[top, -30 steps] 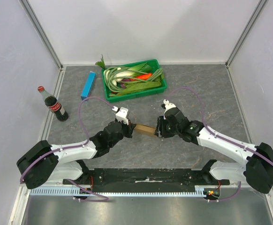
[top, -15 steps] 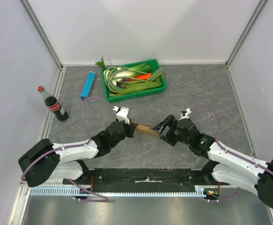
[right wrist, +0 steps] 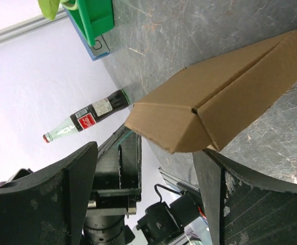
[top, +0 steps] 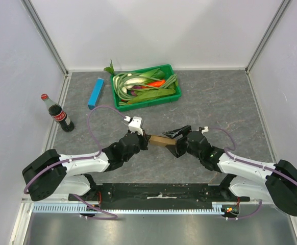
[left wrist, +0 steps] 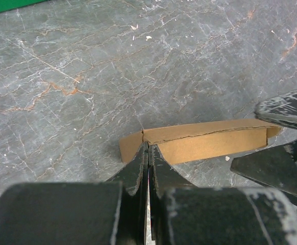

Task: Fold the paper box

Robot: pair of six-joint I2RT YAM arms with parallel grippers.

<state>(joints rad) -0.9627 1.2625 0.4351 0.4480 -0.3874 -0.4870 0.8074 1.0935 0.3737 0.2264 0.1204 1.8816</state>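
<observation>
Mid-fold, centre frame: left end effector pinches the brown cardboard paper box; right end effector, spread wide, should next close on its flap.

The top external view looks steeply down from high over the near edge, taking in the whole desk. The left wrist view sits low and close, facing past the left hand at the paper box. The right wrist view, rolled sideways and equally close, faces the same box and the desk's left edge, where the bottle stands. All three views share the box.
</observation>
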